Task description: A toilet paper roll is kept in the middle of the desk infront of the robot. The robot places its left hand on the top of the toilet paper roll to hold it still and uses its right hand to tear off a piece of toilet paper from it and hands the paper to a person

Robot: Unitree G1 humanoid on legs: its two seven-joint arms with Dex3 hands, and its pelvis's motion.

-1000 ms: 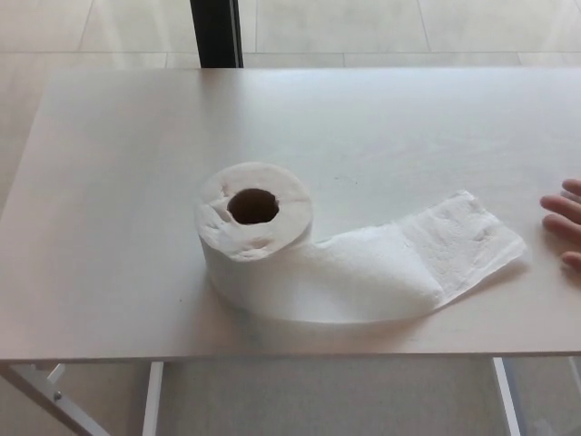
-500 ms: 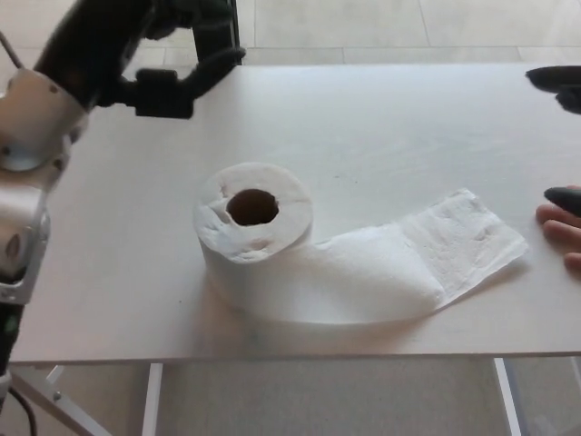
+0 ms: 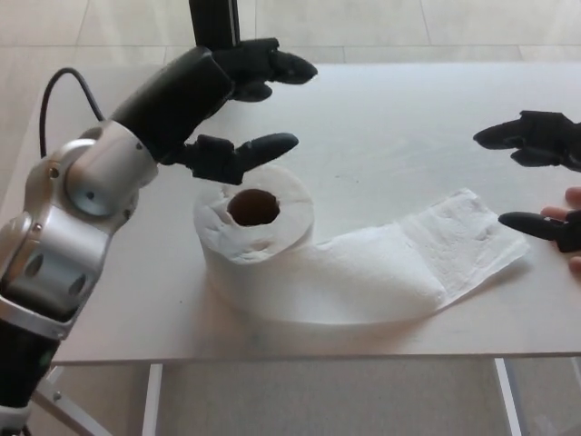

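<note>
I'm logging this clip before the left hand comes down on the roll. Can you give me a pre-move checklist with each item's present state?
1. Toilet paper roll standing on end, core hole up: ok.
2. Left hand above the roll with its fingers spread: ok, but it is not yet resting on top.
3. Loose tail of paper laid out to the robot's right, free to grab: ok.
4. Right hand open near the tail's end, not touching it: ok.
5. Person's hand at the desk's right edge, close behind the right hand: not ok, little room.
6. Perforation line on the tail: cannot tell.
</note>
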